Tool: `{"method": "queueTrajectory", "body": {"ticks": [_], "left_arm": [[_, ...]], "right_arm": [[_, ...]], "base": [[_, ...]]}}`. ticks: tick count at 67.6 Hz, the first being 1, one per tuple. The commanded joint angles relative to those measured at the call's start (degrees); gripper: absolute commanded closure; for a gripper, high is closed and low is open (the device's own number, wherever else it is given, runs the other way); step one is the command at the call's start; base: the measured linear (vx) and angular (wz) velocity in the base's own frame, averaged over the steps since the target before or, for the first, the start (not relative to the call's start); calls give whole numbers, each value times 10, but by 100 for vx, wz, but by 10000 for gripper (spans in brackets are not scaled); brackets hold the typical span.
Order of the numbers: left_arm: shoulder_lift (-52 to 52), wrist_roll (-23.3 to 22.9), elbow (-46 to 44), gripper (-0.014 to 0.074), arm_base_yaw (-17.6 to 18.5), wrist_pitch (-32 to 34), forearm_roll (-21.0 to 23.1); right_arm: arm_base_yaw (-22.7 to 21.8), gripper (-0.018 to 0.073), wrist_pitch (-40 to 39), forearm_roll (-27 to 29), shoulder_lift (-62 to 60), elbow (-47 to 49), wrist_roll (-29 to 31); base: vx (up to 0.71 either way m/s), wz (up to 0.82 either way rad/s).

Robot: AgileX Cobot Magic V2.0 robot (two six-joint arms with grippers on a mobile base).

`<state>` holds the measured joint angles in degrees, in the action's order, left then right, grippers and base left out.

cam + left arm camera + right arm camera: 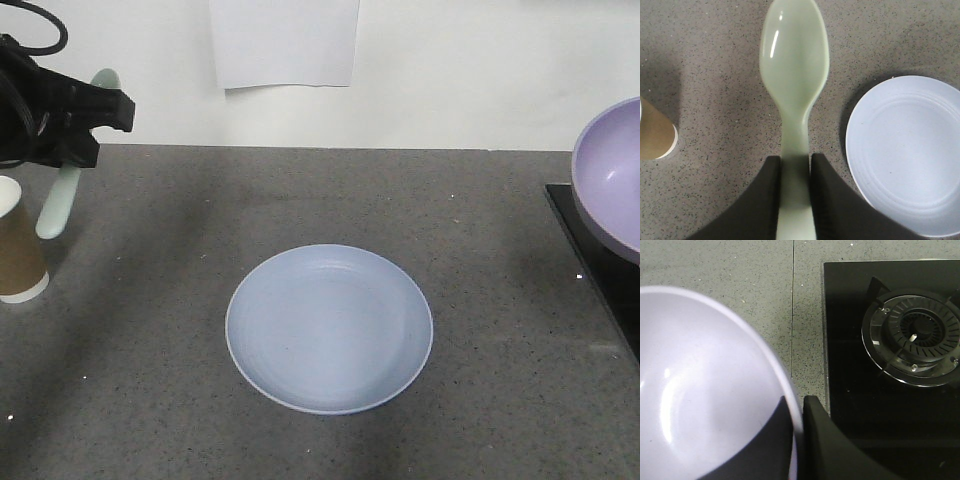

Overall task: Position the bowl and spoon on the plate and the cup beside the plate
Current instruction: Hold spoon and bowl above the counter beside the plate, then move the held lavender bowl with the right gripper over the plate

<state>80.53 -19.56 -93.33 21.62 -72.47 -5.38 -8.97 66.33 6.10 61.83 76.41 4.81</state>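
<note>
Left claw (795, 165) pinches spoon (794, 65) handle; right claw (799, 412) pinches bowl (700, 390) rim.

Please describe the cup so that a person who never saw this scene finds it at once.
Start at the blue plate on the grey counter, then look to the far left edge of the front view. The cup stands upright there, near the spoon in the left gripper. It alone is brown, with a white base band.
</note>
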Motion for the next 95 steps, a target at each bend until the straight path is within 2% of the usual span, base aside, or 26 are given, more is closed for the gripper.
{"method": "queueTrajectory", "body": {"ticks": [1, 37, 49, 57, 65, 84, 95], "left_arm": [[-21, 1, -16, 596, 3, 13, -2], [-21, 1, -16, 596, 3, 13, -2], [-21, 1, -16, 596, 3, 13, -2], [-21, 1, -16, 596, 3, 13, -2], [-21, 1, -16, 596, 3, 13, -2], [-21, 1, -16, 596, 3, 13, -2], [-21, 1, -16, 596, 3, 13, -2]], "right_arm": [[-4, 566, -34, 1, -8, 13, 4], [-4, 566, -37, 6, -8, 13, 3], [-4, 566, -43, 43, 0, 13, 10], [4, 566, -45, 83, 26, 13, 43], [35, 566, -52, 116, 70, 13, 63], [195, 564, -142, 120, 196, 13, 57], [248, 564, -185, 127, 273, 13, 48]], "base": [[0, 0], [0, 0], [0, 0], [0, 0], [0, 0], [0, 0], [0, 0]]}}
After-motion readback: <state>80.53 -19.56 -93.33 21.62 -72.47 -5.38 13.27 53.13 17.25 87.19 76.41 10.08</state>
